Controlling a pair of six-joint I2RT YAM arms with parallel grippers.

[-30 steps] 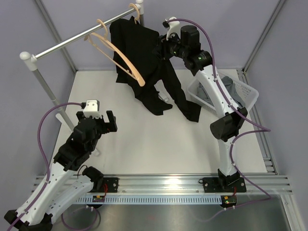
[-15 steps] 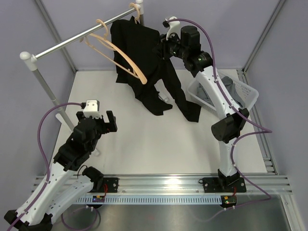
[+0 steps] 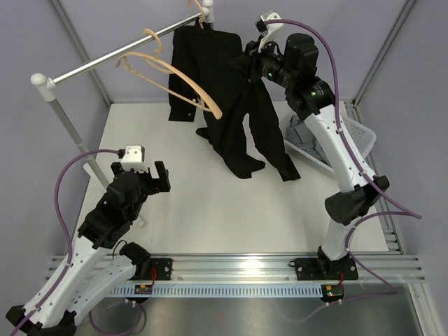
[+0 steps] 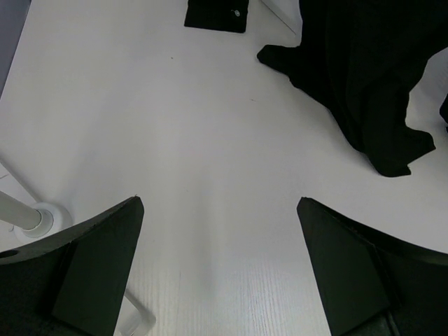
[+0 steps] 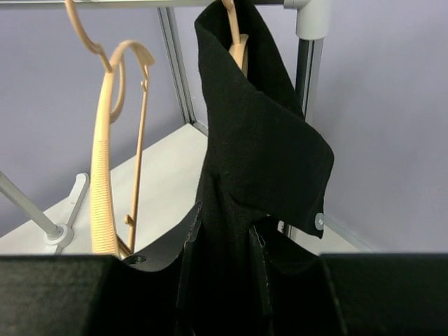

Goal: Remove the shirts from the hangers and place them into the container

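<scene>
Since a second ago our right gripper (image 3: 246, 66) has moved upward, tugging the black shirt (image 3: 217, 84) along. Its jaws sit narrowed on the cloth just below the collar. We see the shirt hang with its long axis vertical, collar above the gripper on its hanger (image 5: 238, 45), sleeves trailing below. Our left gripper (image 4: 220, 231) gapes wide, holding nothing, shirt hem ahead of it.

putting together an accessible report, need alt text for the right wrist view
A black shirt hangs on a tan wooden hanger from a grey rail, with the right gripper closed on its cloth at the bottom of the frame. An empty hanger hangs to its left.
</scene>
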